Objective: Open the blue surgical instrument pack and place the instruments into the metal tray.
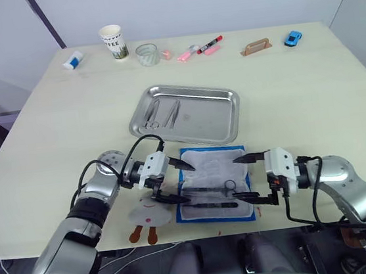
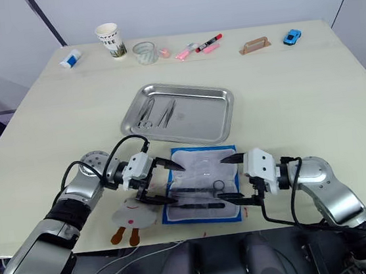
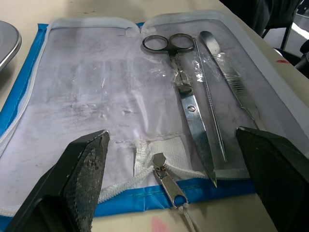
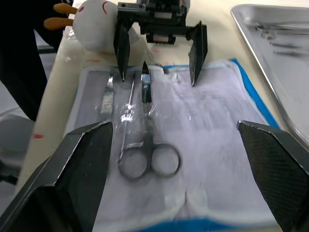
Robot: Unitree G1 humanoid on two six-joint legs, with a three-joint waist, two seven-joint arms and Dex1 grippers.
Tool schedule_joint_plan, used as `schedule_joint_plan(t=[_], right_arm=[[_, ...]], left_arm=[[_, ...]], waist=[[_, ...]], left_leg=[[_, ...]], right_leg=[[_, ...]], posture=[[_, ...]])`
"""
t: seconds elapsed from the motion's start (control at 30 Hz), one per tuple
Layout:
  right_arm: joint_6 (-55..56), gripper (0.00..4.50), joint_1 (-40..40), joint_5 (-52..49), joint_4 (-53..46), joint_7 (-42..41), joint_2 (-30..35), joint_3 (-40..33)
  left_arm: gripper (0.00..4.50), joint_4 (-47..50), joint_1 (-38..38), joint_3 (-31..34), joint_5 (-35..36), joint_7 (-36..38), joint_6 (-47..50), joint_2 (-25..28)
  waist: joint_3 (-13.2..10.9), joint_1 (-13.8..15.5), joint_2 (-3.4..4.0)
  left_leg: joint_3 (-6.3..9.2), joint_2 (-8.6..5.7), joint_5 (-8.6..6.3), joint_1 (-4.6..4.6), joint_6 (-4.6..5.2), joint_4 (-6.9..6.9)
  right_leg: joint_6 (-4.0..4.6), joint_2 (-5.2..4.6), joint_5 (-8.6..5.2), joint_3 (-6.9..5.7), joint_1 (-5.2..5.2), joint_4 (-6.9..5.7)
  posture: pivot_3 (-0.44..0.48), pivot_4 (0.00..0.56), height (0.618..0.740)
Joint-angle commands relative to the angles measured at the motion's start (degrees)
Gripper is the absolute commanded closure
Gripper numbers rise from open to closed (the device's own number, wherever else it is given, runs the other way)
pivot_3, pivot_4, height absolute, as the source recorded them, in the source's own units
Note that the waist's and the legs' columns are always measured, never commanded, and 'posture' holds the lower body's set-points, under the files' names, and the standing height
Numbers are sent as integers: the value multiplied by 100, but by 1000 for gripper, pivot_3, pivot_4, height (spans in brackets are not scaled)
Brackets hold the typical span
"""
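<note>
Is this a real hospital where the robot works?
Probably not. It looks like a practice table in a plain room. Beside the metal tray and the open blue surgical instrument pack sit a paper coffee cup, markers and a blue toy car.

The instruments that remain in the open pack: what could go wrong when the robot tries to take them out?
1. The scissors, a thin probe and a flat handle lie close together, so a gripper may catch two at once or knock one aside.
2. They seem to sit under a clear plastic layer of the blue surgical instrument pack, which may lift along with them.
3. Both the left gripper and the right gripper are open at the pack, facing each other, and could collide.
</note>
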State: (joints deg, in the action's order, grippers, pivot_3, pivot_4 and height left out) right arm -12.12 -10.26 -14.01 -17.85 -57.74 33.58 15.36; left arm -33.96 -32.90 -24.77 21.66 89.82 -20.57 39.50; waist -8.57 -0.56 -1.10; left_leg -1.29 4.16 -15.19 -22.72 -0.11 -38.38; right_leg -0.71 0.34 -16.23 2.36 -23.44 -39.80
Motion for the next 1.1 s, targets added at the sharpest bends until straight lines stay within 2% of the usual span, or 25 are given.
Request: schedule_joint_plan(t=[0.03,0.43,0.47,0.5,0.53,0.57,1.1], right_arm=[[-425,0,-185,170,-173,217,-75,197],[-1962,0,-752,730,-712,661,-75,801],[-2074,523,-779,704,-775,639,-63,825],[-2144,665,-803,698,-816,610,-40,857],[-2163,1253,-812,723,-856,599,-16,895],[-2164,1485,-819,770,-874,614,1,933],[-3257,1485,-1200,956,-1218,720,111,1442]], left_arm=[[67,-216,163,-118,-229,268,-72,11],[67,-105,304,-127,-189,268,-86,88],[0,-92,316,-124,-185,268,-82,96],[0,-84,322,-122,-182,268,-78,100],[0,-64,335,-118,-177,268,-73,109],[0,-48,345,-119,-170,268,-63,116],[0,84,428,-99,-141,268,39,158]], waist=[[0,5,1],[7,-8,12],[7,-8,12],[7,-10,12],[7,-10,12],[7,-11,12],[7,-34,12]], left_leg=[[0,0,0,0,0,0],[1,0,0,1,0,0],[2,0,0,1,0,0],[2,0,0,0,0,0],[1,0,0,0,0,0],[1,0,0,0,0,0],[3,1,0,0,0,1]], right_leg=[[0,0,0,0,0,0],[2,0,-1,-1,-1,-2],[2,0,-1,-1,-1,-2],[2,0,-1,-1,-1,-1],[1,0,-1,0,-1,-1],[1,0,-1,0,-1,-1],[2,2,-1,-1,-2,-1]], posture=[[0,150,728],[0,150,728],[0,150,728],[0,150,728],[0,150,728],[0,150,728],[0,150,728]])
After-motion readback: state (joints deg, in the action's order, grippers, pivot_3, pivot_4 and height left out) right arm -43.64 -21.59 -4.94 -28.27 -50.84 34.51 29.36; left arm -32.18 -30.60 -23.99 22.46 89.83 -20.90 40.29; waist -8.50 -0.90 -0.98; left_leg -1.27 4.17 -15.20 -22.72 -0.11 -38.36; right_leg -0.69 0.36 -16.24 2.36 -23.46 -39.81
